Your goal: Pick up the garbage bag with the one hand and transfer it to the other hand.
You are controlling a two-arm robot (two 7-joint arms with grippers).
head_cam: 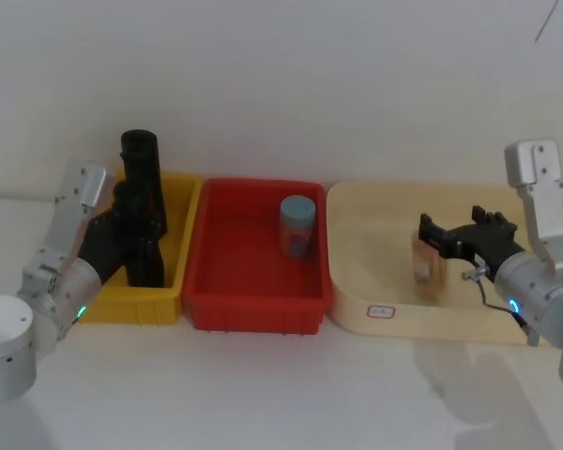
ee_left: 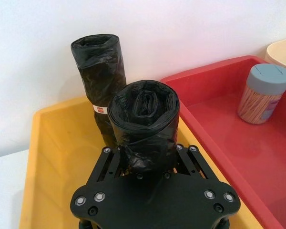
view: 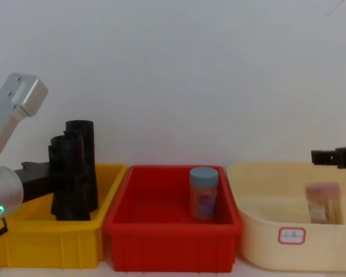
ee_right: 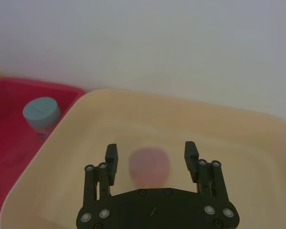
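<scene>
Two black garbage bag rolls stand upright in the yellow bin (head_cam: pixel 174 298). My left gripper (head_cam: pixel 139 251), on the green-lit arm, is shut on the nearer garbage bag (ee_left: pixel 144 117), which fills the space between its fingers (ee_left: pixel 108 161). The second roll (ee_left: pixel 98 62) stands just behind it, against the bin's back wall. From the side both rolls (view: pixel 64 173) rise well above the bin's rim. My right gripper (head_cam: pixel 432 234), on the blue-lit arm, hovers open over the beige tray (head_cam: pixel 366 309), just above a pink-lidded jar (ee_right: pixel 149 168).
A red bin (head_cam: pixel 253 309) sits between the yellow bin and the beige tray, with a blue-lidded jar (head_cam: pixel 297 225) standing inside. The white wall runs close behind all three containers. Bare white table lies in front of them.
</scene>
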